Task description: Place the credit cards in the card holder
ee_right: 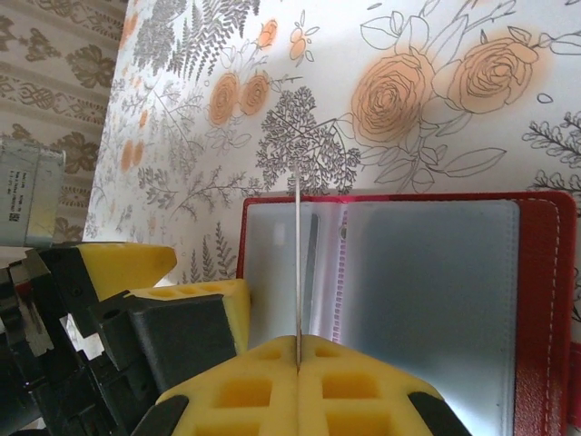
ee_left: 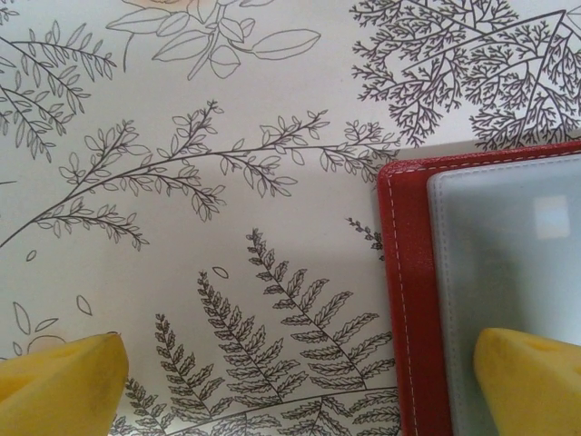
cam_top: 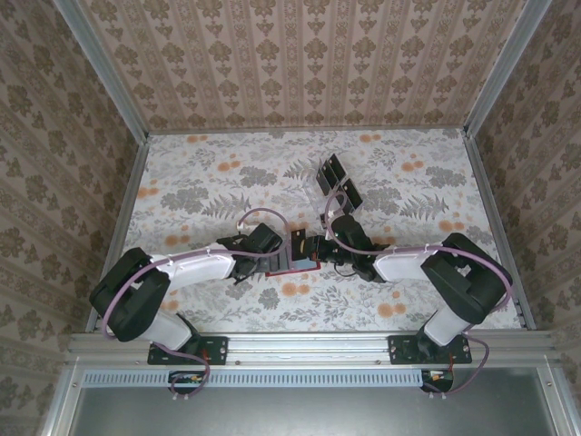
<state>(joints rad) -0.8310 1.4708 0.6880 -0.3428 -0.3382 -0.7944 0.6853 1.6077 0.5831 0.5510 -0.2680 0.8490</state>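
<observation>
Card holder lies open below my spread left gripper while my right gripper, clenched on a credit card, should slide it in squarely.

We see a table in white, printed with grey ferns and orange roses. The walls carry beige damask in stripes. The wallet is red with pale stitching, and its sleeves look cloudy blue-grey. The fingers are yellow. The 2 arms are black and white, with lilac cables. The cards are black.
</observation>
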